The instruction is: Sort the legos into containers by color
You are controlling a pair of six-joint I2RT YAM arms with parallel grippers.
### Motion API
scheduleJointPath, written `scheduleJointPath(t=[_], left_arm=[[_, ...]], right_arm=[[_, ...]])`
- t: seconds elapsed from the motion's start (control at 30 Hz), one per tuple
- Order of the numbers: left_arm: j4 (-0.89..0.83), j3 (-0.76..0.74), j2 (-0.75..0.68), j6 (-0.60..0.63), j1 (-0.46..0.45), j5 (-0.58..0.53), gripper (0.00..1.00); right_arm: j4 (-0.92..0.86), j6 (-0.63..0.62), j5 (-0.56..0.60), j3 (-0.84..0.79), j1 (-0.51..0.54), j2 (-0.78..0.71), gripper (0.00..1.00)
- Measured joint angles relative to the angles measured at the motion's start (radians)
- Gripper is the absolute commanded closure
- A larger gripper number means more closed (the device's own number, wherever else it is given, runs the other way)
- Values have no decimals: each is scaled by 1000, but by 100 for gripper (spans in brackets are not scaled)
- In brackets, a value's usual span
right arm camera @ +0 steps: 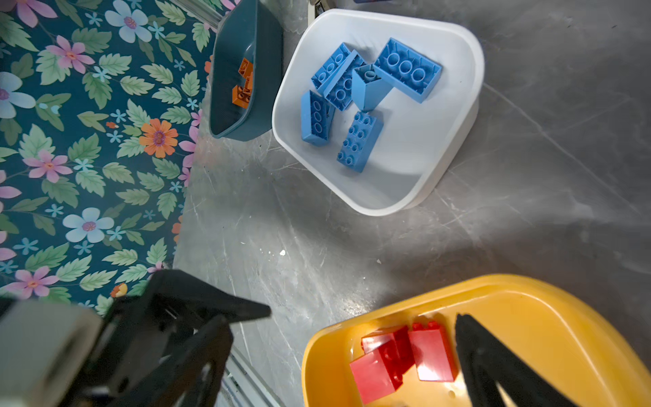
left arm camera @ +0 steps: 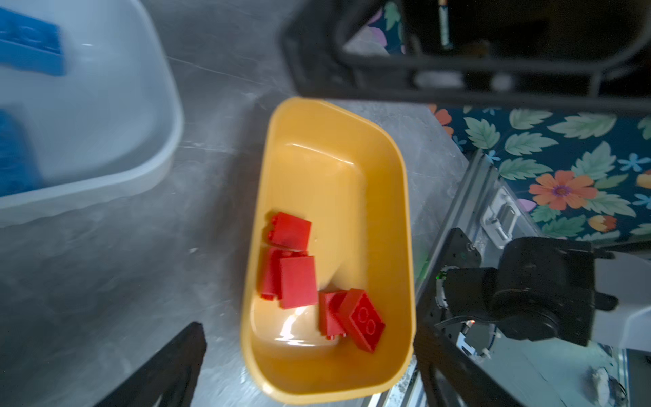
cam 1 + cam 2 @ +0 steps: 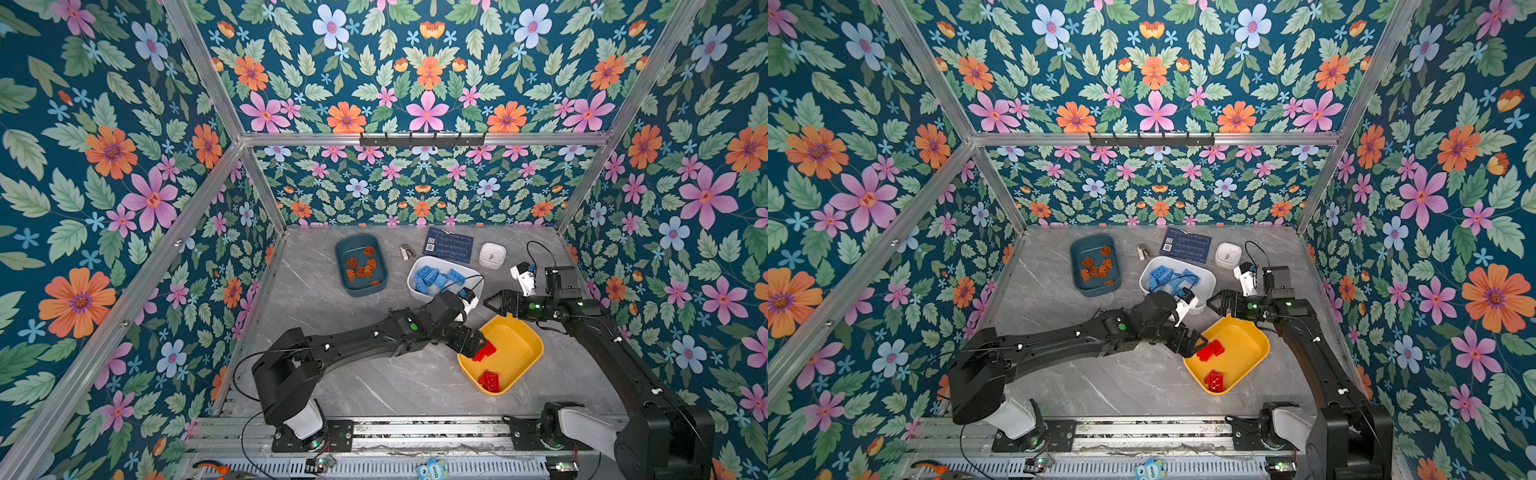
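My left gripper (image 3: pixel 481 345) (image 2: pixel 308 333) hangs open over the far-left rim of the yellow tub (image 3: pixel 519 345) (image 2: pixel 334 193), holding nothing. Several red legos (image 3: pixel 489 381) (image 2: pixel 297 282) lie in that tub, one of them tilted on another (image 2: pixel 363 319). In both top views, blue legos (image 3: pixel 436 278) (image 1: pixel 355 95) fill the white tub (image 3: pixel 432 259) (image 3: pixel 1167 261), and orange-brown legos (image 3: pixel 361 266) (image 3: pixel 1096 268) lie in the teal tub (image 3: pixel 338 253) (image 1: pixel 229 116). My right gripper (image 3: pixel 492 302) (image 1: pixel 338 317) hovers open and empty, beside the yellow tub's far corner.
At the back stand a dark blue card (image 3: pixel 449 245), a small white clock (image 3: pixel 492 254) and a little metal clip-like thing (image 3: pixel 407 251). Floral walls with aluminium posts close three sides. The arm bases sit on a rail (image 3: pixel 415 432) at the front.
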Motion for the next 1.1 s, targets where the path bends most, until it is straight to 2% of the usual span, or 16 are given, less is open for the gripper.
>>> scheduleJointPath(t=[0.2, 0.37, 0.57, 0.7, 0.8, 1.0, 1.1], left_arm=[[-46, -85, -134, 79, 201, -42, 0], [-50, -217, -272, 129, 351, -165, 0], [-14, -382, -386, 155, 572, -361, 0], [47, -480, -403, 169, 711, -461, 0], [122, -555, -407, 169, 788, -539, 0], [367, -663, -344, 215, 890, -622, 0], [470, -677, -289, 239, 918, -626, 0]], right_arm=[[87, 45, 134, -103, -34, -82, 1], [191, 83, 276, -178, -46, -108, 1], [339, 136, 314, -245, -156, -44, 1], [429, 135, 324, -254, -185, 8, 1], [506, 130, 373, -274, -188, 35, 1], [682, 73, 489, -383, -189, 50, 1], [764, 23, 525, -417, -189, 59, 1]])
